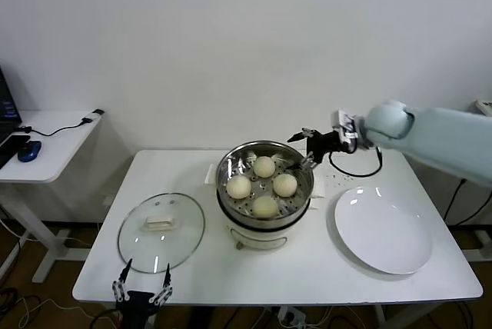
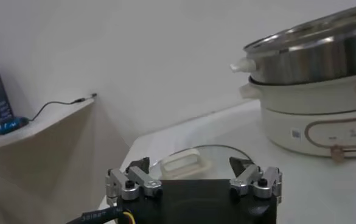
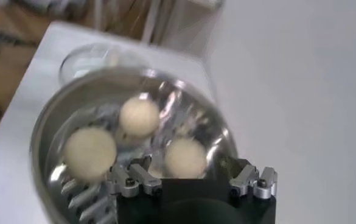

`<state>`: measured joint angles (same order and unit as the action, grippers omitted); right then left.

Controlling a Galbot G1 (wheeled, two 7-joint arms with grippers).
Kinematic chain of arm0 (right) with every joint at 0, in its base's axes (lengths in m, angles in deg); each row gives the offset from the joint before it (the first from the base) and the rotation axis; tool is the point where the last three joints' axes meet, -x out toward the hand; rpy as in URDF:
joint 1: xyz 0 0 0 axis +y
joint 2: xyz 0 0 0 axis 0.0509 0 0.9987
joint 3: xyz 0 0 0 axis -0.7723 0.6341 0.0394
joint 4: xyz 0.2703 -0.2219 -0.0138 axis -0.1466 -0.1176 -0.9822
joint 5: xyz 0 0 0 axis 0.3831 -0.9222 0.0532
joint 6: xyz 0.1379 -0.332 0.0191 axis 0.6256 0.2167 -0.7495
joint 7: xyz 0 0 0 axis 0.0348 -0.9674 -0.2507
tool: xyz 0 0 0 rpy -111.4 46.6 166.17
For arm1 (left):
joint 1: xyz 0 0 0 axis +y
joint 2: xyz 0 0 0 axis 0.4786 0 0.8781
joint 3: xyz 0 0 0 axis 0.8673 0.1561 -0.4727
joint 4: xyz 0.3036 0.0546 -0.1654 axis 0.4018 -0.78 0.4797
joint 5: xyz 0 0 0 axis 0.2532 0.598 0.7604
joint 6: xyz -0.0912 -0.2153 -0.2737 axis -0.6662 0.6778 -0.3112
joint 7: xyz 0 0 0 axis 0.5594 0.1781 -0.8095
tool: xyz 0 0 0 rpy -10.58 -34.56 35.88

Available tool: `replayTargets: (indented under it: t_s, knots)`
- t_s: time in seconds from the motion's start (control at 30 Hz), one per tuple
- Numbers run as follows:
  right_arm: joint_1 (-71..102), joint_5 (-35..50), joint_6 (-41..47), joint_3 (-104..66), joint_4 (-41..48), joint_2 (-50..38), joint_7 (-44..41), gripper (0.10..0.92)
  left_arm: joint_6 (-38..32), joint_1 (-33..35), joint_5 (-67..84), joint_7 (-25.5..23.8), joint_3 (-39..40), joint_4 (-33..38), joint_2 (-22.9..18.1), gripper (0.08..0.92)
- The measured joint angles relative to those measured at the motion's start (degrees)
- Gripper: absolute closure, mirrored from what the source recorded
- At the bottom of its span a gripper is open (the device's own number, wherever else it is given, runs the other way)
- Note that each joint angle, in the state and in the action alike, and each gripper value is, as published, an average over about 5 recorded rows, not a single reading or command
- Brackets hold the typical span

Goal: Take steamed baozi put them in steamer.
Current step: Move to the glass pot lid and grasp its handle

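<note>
Head view: all four steamed baozi sit in the steamer at table centre and the white plate at its 4 o'clock is bare, so I judge loading done and the next move a clean retreat. My right gripper hangs released and empty over the rim at 2 o'clock, touching nothing. My left gripper waits spread at the near edge by the glass lid.
</note>
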<state>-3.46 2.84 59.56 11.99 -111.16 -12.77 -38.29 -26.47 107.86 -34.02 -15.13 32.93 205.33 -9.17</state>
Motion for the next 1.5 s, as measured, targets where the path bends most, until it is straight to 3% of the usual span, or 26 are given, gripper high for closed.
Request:
replayTargets:
  t_s: [0.37,0.77,1.2,1.5]
  knots:
    - [38.84,-4.45,-6.95,-40.55,-7.38,-6.70,12.87,0.203,0.09,0.51,-0.80,-0.43,-0.86,2.60,-0.36,0.177]
    - [76.79,-11.19,-6.85,-82.45,-13.18,0.83,17.98,0.203,0.73,0.40,-7.38,-0.52,-3.07,5.01,-0.42,0.177]
    - [99.86,-18.28,-4.99,-108.78,-16.04,13.39,18.28,0.203,0.37,-3.70,-38.87,0.48,-3.50,4.75,0.04,0.177]
    - [105.03,-23.43,-4.40,-116.00,-14.58,18.20,18.45,0.203,3.19,-10.15,-61.74,2.38,-1.50,-1.13,0.90,0.177]
